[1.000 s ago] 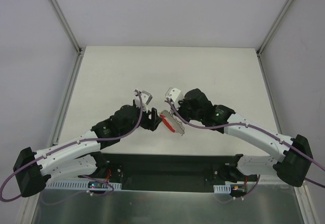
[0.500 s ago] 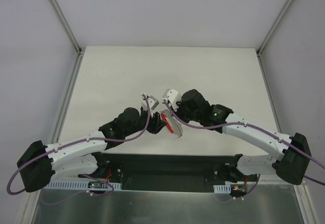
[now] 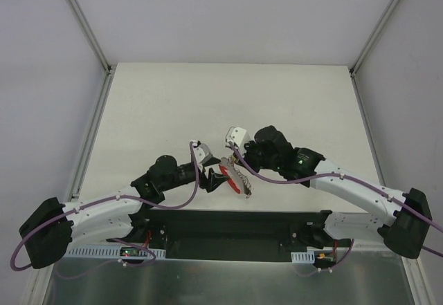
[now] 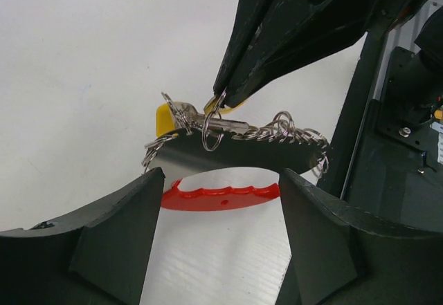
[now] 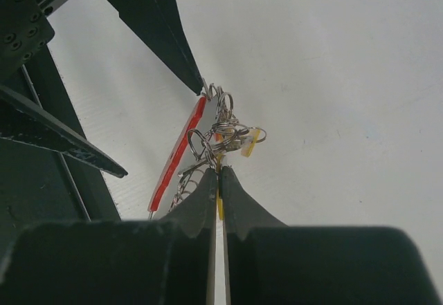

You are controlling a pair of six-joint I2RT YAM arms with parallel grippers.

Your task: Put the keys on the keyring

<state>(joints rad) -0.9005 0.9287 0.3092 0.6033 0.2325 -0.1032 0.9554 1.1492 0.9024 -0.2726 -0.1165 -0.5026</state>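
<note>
My right gripper (image 5: 219, 171) is shut on the yellow head of a key (image 5: 220, 207), holding it above the table. From that key hangs the keyring (image 5: 219, 121), a bunch of silver rings and chain with a red curved band (image 5: 177, 154). A second yellow-headed key (image 5: 250, 142) sits in the bunch. My left gripper (image 4: 220, 179) stands open just in front of the red band (image 4: 221, 196), one finger on each side, touching nothing. From above, both grippers meet at the keyring (image 3: 236, 179) near the table's front edge.
The white table (image 3: 228, 104) stretches back between metal frame rails. A dark base plate (image 3: 228, 225) with the arm mounts lies directly below the grippers at the near edge.
My left arm has swung toward the near edge and in toward the keyring. The right gripper with the bunch has shifted slightly nearer too, still shut.
</note>
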